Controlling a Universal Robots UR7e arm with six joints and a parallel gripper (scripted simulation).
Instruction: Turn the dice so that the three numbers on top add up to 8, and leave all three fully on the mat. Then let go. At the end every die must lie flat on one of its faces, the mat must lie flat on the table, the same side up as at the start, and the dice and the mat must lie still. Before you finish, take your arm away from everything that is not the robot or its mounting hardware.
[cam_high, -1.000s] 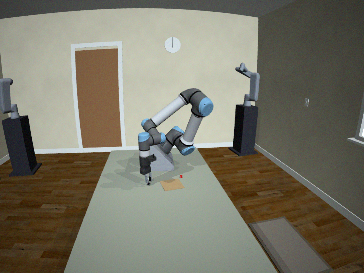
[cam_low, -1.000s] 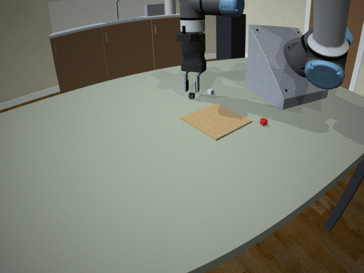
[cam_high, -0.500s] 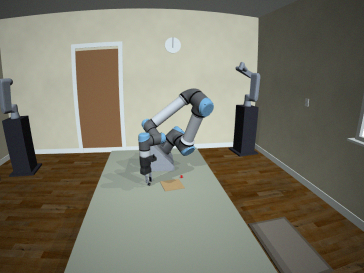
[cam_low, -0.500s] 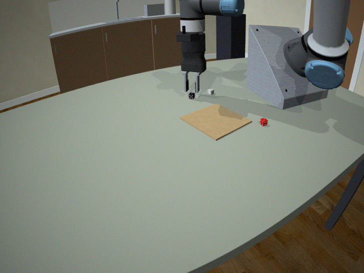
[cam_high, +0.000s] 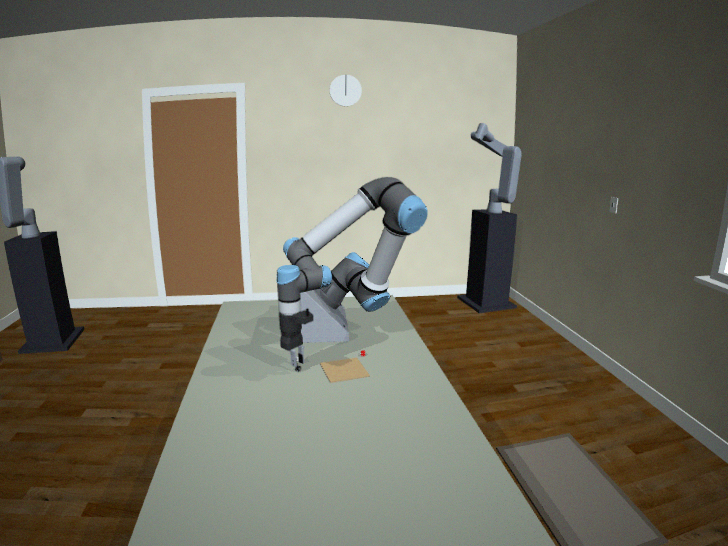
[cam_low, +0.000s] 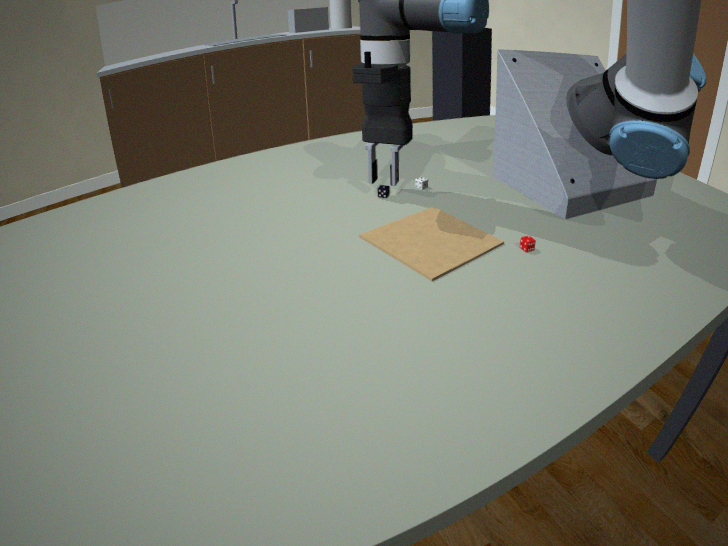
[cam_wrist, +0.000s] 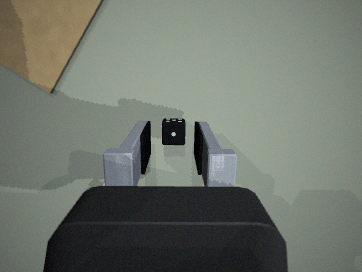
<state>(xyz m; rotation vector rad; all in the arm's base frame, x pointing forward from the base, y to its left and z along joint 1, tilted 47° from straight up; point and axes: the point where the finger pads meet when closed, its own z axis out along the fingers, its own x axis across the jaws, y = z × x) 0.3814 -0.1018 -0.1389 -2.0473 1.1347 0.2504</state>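
My gripper (cam_high: 297, 360) (cam_low: 383, 182) (cam_wrist: 172, 137) points down, partly open and empty, fingertips just above the black die. The black die (cam_high: 298, 369) (cam_low: 383, 191) (cam_wrist: 173, 140) lies on the table between the lines of the two fingers, with one white pip on top in the wrist view. A white die (cam_low: 421, 183) lies on the table beside it, towards the robot base. A red die (cam_high: 362, 353) (cam_low: 527, 244) lies off the opposite side of the mat. The tan square mat (cam_high: 346, 371) (cam_low: 429, 246) (cam_wrist: 55, 30) lies flat with no die on it. The white and red top numbers are too small to read surely.
The grey-green table (cam_high: 329, 458) (cam_low: 264, 352) (cam_wrist: 280, 65) carries everything. The wedge-shaped robot base (cam_high: 326, 326) (cam_low: 529, 141) stands behind the dice and mat. Arm shadows fall across part of the mat.
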